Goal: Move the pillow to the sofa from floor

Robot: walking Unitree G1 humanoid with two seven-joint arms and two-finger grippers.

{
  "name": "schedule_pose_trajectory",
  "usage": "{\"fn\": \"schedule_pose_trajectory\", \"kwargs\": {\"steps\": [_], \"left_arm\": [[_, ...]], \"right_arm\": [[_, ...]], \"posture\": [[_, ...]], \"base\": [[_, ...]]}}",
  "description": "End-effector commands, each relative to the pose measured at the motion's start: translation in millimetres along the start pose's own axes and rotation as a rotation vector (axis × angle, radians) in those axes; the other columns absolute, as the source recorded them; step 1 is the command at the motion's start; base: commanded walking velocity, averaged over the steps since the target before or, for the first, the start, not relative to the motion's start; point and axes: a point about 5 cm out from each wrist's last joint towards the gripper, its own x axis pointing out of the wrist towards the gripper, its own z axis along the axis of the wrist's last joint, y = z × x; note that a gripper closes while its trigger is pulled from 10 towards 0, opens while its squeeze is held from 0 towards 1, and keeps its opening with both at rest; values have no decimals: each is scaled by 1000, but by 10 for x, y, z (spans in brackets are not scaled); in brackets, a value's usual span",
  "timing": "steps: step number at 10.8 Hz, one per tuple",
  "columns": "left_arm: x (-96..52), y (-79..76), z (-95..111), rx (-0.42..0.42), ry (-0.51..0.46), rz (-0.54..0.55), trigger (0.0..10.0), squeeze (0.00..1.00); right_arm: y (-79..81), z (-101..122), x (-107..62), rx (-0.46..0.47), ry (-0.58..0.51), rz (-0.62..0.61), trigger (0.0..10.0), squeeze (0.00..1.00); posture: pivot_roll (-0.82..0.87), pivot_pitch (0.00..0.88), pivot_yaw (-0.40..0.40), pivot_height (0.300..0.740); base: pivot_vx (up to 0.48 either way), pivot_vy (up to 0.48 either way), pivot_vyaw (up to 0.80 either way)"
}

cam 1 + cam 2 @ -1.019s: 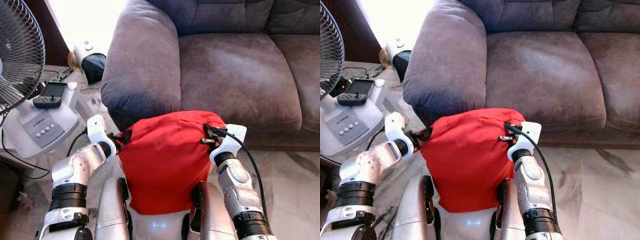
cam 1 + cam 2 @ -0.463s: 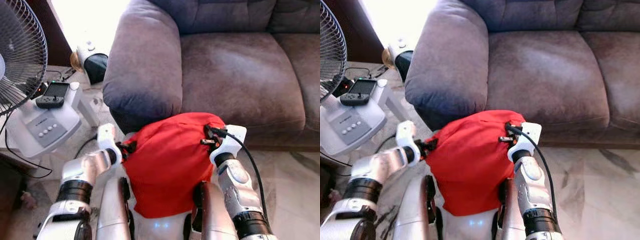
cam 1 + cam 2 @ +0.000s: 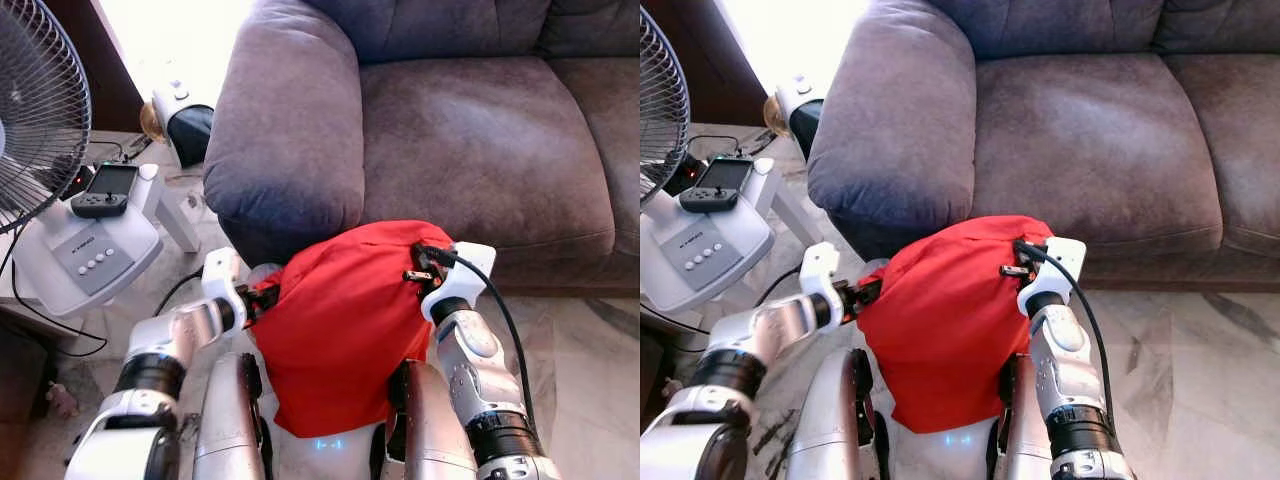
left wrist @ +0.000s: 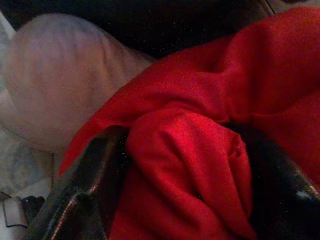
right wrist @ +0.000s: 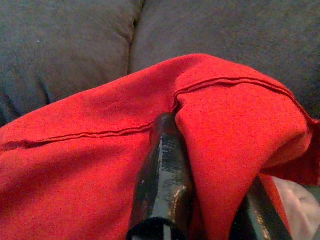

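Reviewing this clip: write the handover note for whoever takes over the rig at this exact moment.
Left gripper: jaws shut on a fold of the red pillow at its left edge.
Right gripper: jaws shut on the pillow's upper right corner, fabric pinched between its fingers.
The pillow is off the floor, held between both arms in front of the robot's torso, just short of the sofa by its armrest.
Done: pickup.
Left: carry it over the seat cushion, set it down, release both grippers.
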Motion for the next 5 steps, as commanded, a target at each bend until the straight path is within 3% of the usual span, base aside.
{"fn": "schedule_pose_trajectory", "kwargs": {"steps": [1, 2, 5], "left_arm": [[38, -3, -290, -15, 111, -19, 3255, 0], [35, 11, -335, -5, 123, -10, 0, 0], [63, 24, -283, -6, 103, -14, 0, 0]], "right_arm": [[21, 260, 70, -20, -115, 20, 10000, 0], [12, 262, 73, -23, -113, 19, 10000, 0], [2, 260, 75, -27, -109, 18, 10000, 0]], "posture": [[47, 240, 1, 572], [43, 237, 1, 572], [34, 238, -6, 572]], "base": [[0, 0, 0], [0, 0, 0], [0, 0, 0]]}}
